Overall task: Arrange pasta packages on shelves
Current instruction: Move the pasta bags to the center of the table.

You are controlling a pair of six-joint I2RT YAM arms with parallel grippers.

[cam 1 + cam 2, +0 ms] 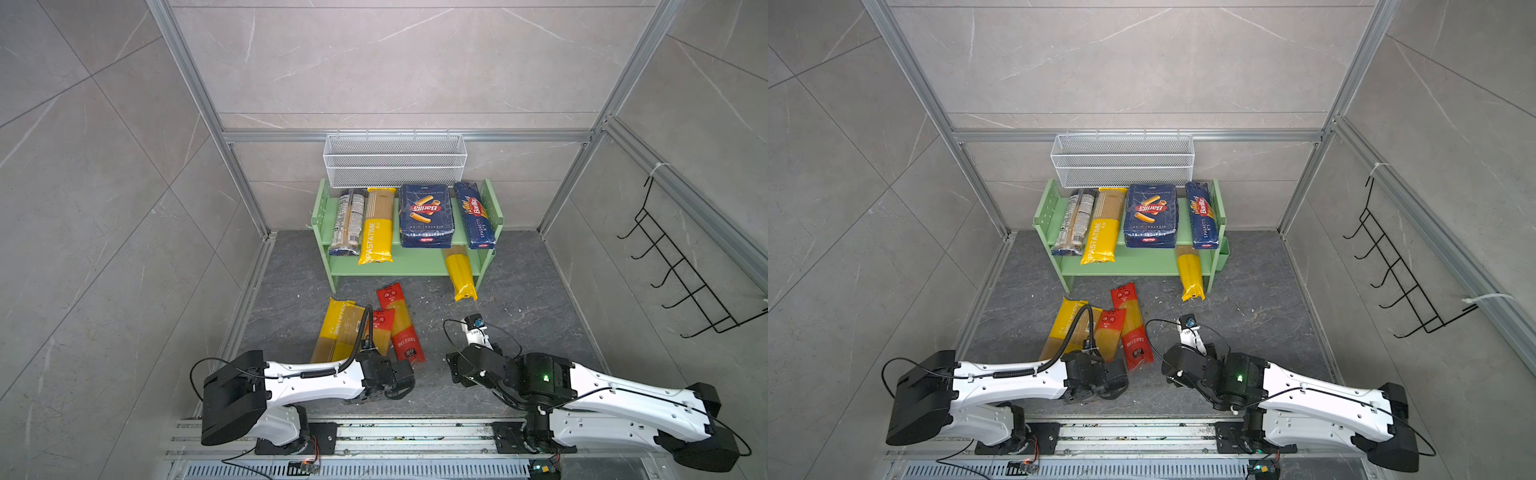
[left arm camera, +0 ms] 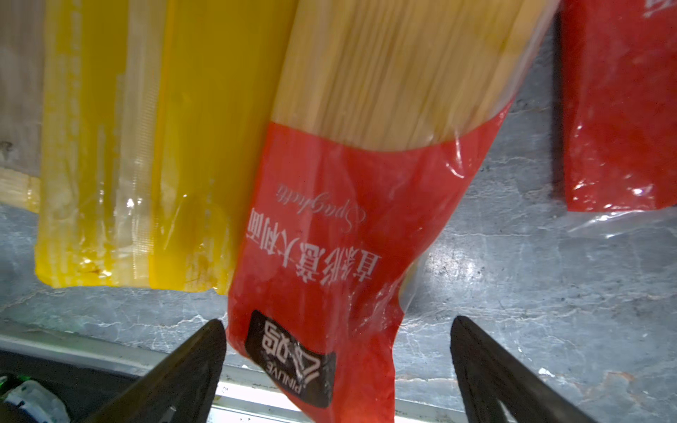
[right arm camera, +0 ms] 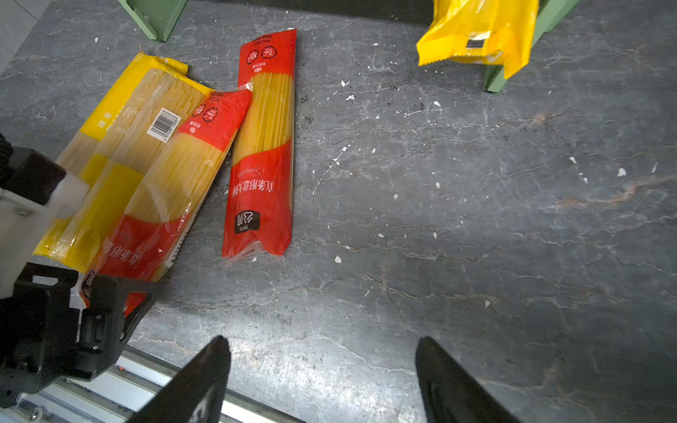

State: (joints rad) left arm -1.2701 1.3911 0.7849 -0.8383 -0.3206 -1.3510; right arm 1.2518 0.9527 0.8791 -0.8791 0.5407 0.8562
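The green shelves (image 1: 399, 266) stand at the back. Their top board holds a clear brownish bag (image 1: 347, 222), a yellow pack (image 1: 376, 232), a wide blue Barilla pack (image 1: 426, 216) and a narrow one (image 1: 476, 216). Another yellow pack (image 1: 461, 274) pokes out of the lower board. On the floor lie two yellow packs (image 1: 338, 328) and two red spaghetti bags (image 1: 382, 330) (image 1: 403, 328). My left gripper (image 2: 337, 322) is open, and the near end of the red bag (image 2: 329, 219) that leans on a yellow pack lies between its fingers. My right gripper (image 3: 324, 342) is open over bare floor.
A white wire mesh basket (image 1: 395, 160) hangs above the shelves. A black wire hook rack (image 1: 681, 266) is on the right wall. The metal rail (image 1: 415, 432) carrying both arm bases runs along the front. White crumbs dot the dark floor (image 3: 439, 183).
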